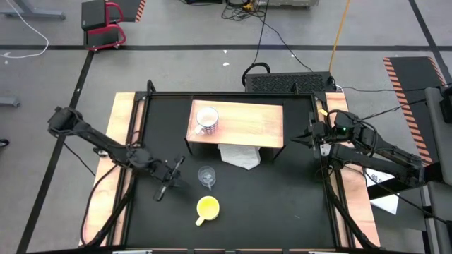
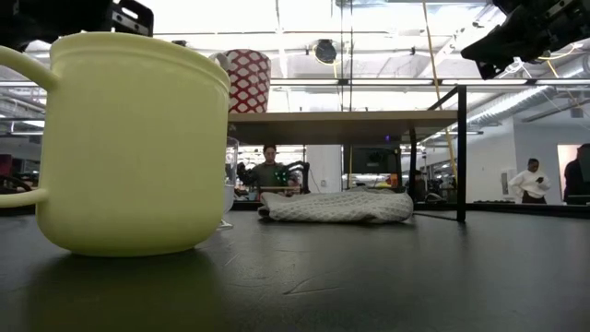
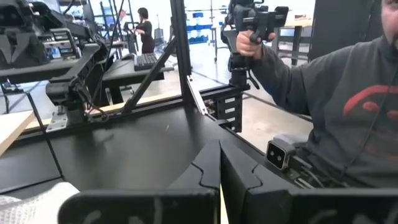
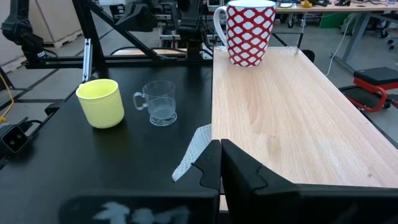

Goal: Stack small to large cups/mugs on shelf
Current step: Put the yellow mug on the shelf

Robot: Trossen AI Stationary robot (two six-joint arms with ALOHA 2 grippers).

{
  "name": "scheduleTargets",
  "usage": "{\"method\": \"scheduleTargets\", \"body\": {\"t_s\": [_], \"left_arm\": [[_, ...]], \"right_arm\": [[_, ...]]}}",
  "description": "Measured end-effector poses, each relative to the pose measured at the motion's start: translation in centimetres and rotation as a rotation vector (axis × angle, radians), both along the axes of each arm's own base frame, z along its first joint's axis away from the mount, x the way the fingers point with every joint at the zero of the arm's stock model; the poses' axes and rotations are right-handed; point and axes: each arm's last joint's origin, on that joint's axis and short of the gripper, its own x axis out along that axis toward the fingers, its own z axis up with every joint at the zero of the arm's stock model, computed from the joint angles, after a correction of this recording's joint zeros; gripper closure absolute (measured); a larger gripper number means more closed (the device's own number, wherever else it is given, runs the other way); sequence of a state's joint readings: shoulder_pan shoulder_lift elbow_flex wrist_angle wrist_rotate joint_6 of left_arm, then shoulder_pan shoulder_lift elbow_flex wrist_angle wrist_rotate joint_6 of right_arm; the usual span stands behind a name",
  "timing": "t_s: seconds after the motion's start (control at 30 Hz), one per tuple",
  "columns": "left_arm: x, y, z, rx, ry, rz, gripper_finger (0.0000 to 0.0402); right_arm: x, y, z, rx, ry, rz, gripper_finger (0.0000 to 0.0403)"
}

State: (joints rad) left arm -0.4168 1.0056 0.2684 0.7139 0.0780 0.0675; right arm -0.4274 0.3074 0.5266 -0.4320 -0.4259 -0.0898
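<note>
- Surface (image 1: 282, 204): black, framed by light wooden side strips (image 1: 121, 127) on left and right.
- Shelf (image 1: 247, 125): light-wood top on black frame, set at the far middle of the surface. Its right part is bare wood; open black surface lies on both sides of it and all across the near half.
- Cup count: three. One red-and-white patterned mug (image 1: 205, 121) upright on the shelf, at its left end close to the left edge. One clear glass cup (image 1: 206, 175) on the surface, in front of the shelf's left part. One yellow mug (image 1: 207, 207) nearer still, handle toward the near-left. Glass and yellow mug stand apart, not touching.
- Cloth count: one white cloth (image 1: 239, 156), lying partly under the shelf's near edge, right of the glass cup.
- Left end effector (image 1: 166, 185): high over the surface, just left of the glass cup and the yellow mug; fingers pressed together, holding nothing.
- Right end effector (image 1: 302, 138): at the right edge of the surface, just off the shelf's right end, raised; fingers shut together, empty.
- Room between the two arms: the glass cup, yellow mug and cloth are the only items in the middle.
- A person (image 3: 339, 93) in a grey sweatshirt stands beyond the surface, holding a dark device.
</note>
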Motion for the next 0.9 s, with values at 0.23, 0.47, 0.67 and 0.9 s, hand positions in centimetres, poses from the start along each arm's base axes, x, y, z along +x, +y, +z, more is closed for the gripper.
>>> {"method": "scheduleTargets", "body": {"t_s": [0.23, 0.47, 0.67, 0.9], "left_arm": [[2.3, -1.0, 1.2, 0.046, 0.062, -0.001, 0.0401], [4.7, -2.1, 1.1, 0.083, 0.129, -0.003, 0.0401], [6.8, -3.0, 0.8, 0.087, 0.200, -0.008, 0.0401], [8.5, -3.9, 0.9, 0.112, 0.291, -0.011, 0.0401]], "right_arm": [[0.0, 0.0, 0.0, 0.000, 0.000, 0.000, 0.0403], [0.0, 0.0, 0.0, 0.000, 0.000, 0.000, 0.0403], [0.0, 0.0, 0.0, 0.000, 0.001, 0.000, 0.0403], [0.0, 0.0, 0.0, 0.002, 0.004, 0.000, 0.0403]]}}
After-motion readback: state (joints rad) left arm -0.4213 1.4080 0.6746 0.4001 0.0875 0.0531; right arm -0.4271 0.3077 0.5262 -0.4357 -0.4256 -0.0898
